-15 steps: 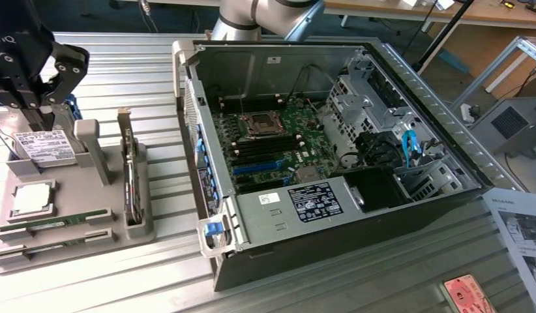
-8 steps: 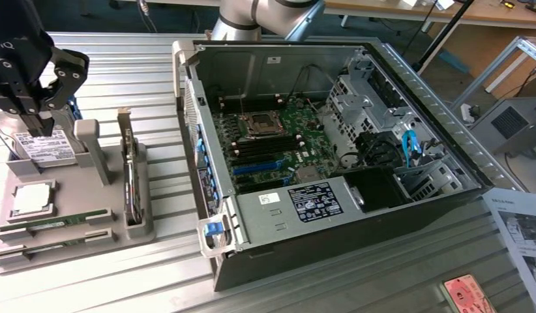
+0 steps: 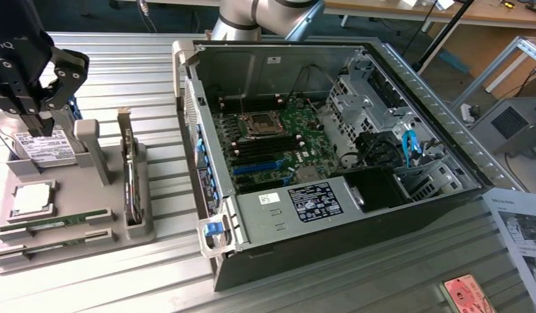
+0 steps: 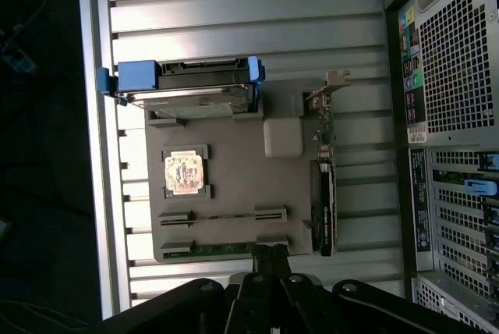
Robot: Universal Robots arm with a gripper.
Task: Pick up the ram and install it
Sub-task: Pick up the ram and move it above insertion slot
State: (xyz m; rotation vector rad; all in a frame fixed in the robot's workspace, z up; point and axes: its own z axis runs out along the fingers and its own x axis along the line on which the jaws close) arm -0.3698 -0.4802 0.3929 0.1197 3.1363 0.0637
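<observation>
At 8 o'clock in the exterior view, the ram (image 3: 55, 223) sits in the grey holder (image 3: 107, 208) on the desk (image 3: 137, 72), untouched. At 10 o'clock the pincer (image 3: 38, 117) hangs high over the holder, pressed shut and holding nothing. The pick-up looks not yet begun. Grasping the ram calls for wider jaws squared across its thin edge.

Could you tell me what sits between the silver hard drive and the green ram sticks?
A square metal-topped processor chip in the grey holder, seen in both views.

Claw (image 4: 270, 256) closed, high above ram (image 4: 214, 250) in gray tray (image 4: 234, 162).
</observation>
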